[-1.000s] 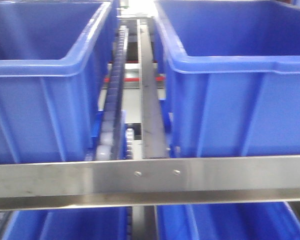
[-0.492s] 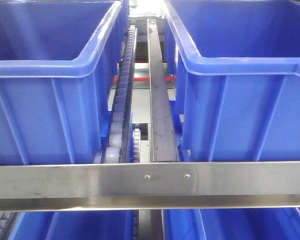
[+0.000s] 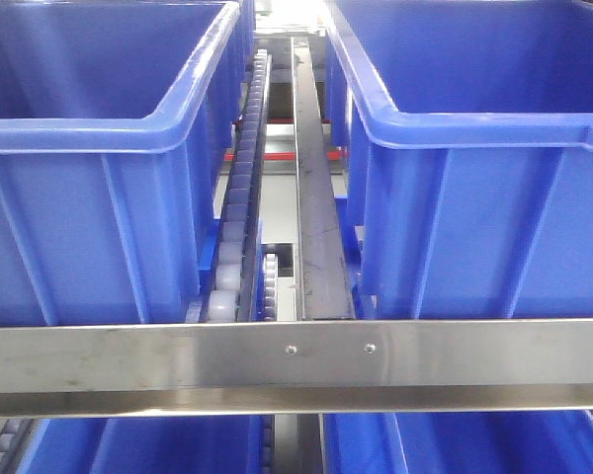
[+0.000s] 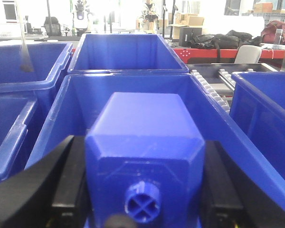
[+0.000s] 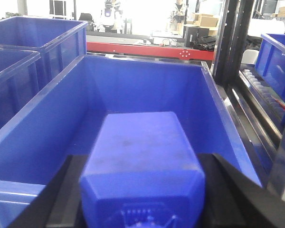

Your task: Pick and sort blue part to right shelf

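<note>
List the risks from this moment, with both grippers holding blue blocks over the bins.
1. The left gripper holds its blue block by the side faces only; it may slip.
2. The right gripper's block hangs near the bin's front rim, so an early release might clip it.
3. The front view shows only bins, so nobody can check the drop there.

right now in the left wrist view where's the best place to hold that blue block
Take the blue block across its two flat side walls, coming from the knob end, as the left gripper does. Those walls are broad and parallel; the edges are bevelled and the knob small.
</note>
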